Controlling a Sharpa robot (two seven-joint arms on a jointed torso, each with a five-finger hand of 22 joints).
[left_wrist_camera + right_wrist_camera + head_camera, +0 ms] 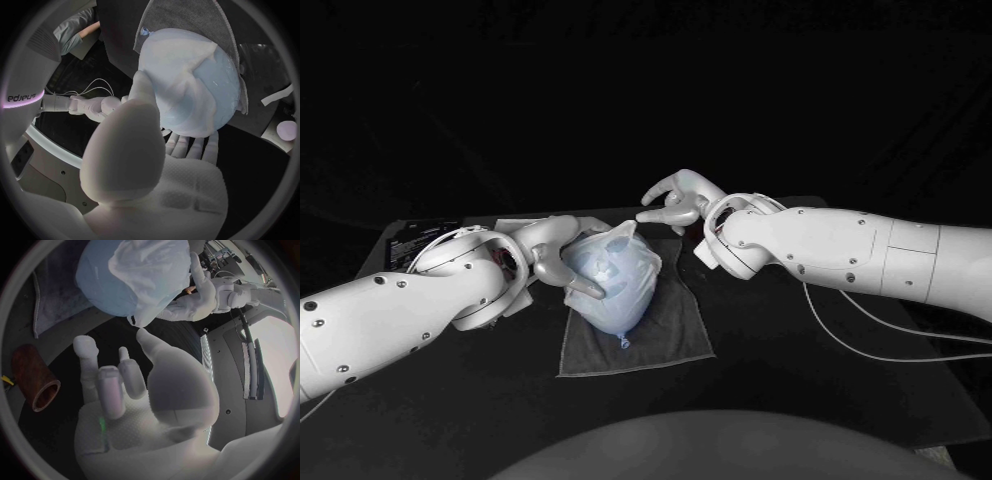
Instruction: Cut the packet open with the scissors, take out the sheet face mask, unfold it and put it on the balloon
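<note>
Closest to me a grey cloth (668, 345) is spread on the black table (790, 370), and I read it as a pad that stops the balloon (625, 305) from rolling. The balloon lies on it with its knot (625, 343) toward me and its round end away. The mask (606, 255) is out of its packet and draped over the far, upper part of the balloon, with folds and a loose corner standing up at the far end. From that I judge the last step, settling it into place, is under way and not finished. My left hand (563, 252) is on the balloon's left flank. In the left wrist view its thumb (142, 92) presses at the mask's edge and the other fingers (187, 147) reach under the balloon, so it grips the balloon with the sheet pinned. I take that as bracing, so the sheet can be tugged without the balloon skidding. Just past the balloon's far end my right hand (678, 200) hangs with its fingers apart and loosely curled, holding nothing, at the raised corner of the mask with its thumb tip touching it. I judge it is placed to pick up that corner. Further out, in the right wrist view, a brown tube (34, 377) lies on the table, off the cloth
</note>
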